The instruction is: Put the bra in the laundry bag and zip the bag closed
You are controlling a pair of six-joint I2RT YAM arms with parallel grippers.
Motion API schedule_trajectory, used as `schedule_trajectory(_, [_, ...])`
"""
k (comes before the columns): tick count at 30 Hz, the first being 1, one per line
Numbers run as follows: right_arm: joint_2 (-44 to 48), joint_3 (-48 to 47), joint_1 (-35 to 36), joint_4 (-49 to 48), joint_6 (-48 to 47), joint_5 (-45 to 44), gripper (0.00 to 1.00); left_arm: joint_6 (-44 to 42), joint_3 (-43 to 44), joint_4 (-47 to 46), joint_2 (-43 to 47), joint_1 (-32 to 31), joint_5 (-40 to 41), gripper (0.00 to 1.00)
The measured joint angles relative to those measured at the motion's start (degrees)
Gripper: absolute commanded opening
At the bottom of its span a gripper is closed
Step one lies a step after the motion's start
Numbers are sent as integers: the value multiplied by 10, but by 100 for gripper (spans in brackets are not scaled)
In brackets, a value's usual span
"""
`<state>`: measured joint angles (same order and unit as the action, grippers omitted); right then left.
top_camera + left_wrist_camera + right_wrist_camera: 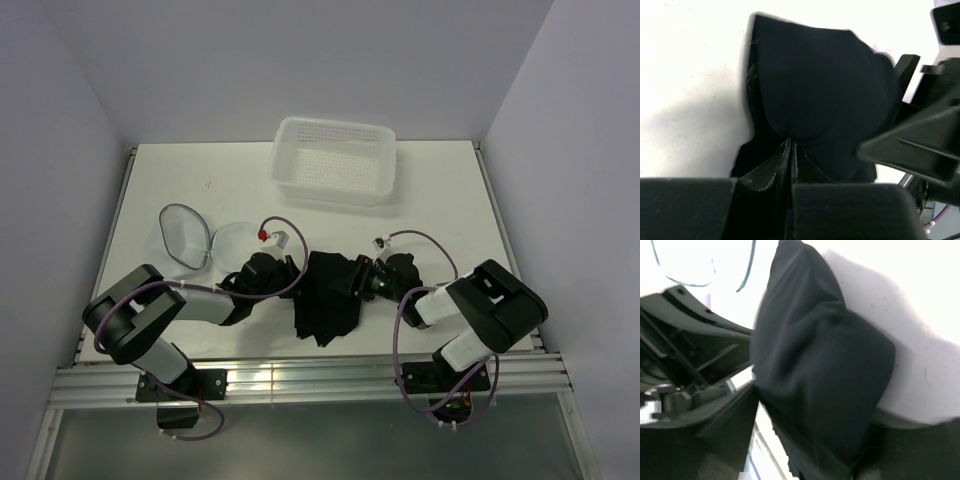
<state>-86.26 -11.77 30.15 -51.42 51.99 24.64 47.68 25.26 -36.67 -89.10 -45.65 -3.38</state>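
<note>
Table (200, 190) white w/ pale walls (300, 60) (bra (325, 295) near front).

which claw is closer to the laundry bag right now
Left. The left claw sits at the left edge of the bra, on the laundry bag side; the right claw is across the bra, farther away.

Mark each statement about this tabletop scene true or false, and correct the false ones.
1. The laundry bag lies open. True.
2. The left gripper has its jaws shut on the bra. True.
3. The bra is inside the laundry bag. False: it is outside the bag, on the table beside it.
4. The white basket holds clothing. False: it is empty.
</note>
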Motion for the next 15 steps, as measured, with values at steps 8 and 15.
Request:
schedule_trajectory(8, [-17,-3,11,-32,27,-29,0,-7,0,40,45,11,9,54])
schedule_trajectory(15, [77,-7,14,6,19,-41,0,-18,36,216,211,17,118,63])
